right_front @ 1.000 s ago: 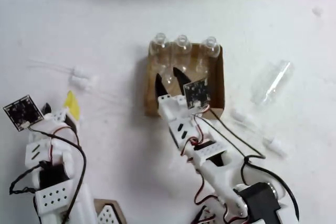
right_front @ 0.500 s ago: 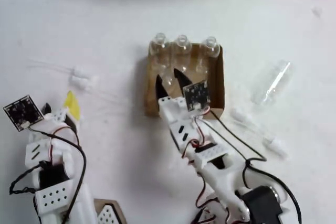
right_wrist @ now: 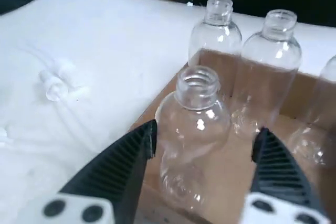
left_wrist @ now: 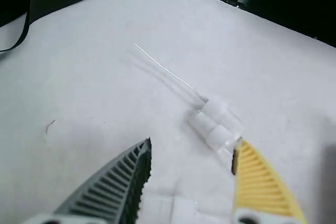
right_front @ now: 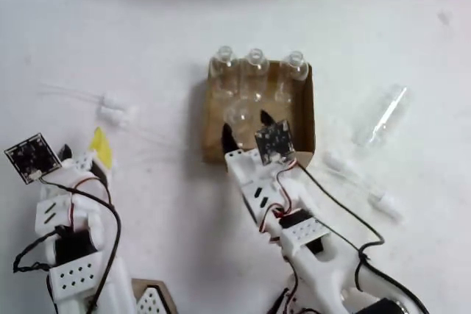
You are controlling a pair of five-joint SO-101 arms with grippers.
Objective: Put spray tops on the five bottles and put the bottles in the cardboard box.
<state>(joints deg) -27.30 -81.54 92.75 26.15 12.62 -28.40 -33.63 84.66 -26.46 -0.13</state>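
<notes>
Fingers apart, the right gripper [right_front: 244,123] backs off the fourth capless bottle [right_wrist: 194,124] standing in the cardboard box [right_front: 305,115] mid-tabletop [right_front: 147,34]; the left gripper [left_wrist: 192,145] gapes over spray tops [left_wrist: 212,124], none fitted.

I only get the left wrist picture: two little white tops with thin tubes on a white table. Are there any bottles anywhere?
Observer: Yes, four bottles stand in a box, all without tops.
Operator: The task says five. Where is the fifth?
Observer: The fifth bottle lies on its side on the table, right of the box in the high view.
Operator: And the other arm?
Observer: The right gripper is open and straddles the near bottle in the box.
</notes>
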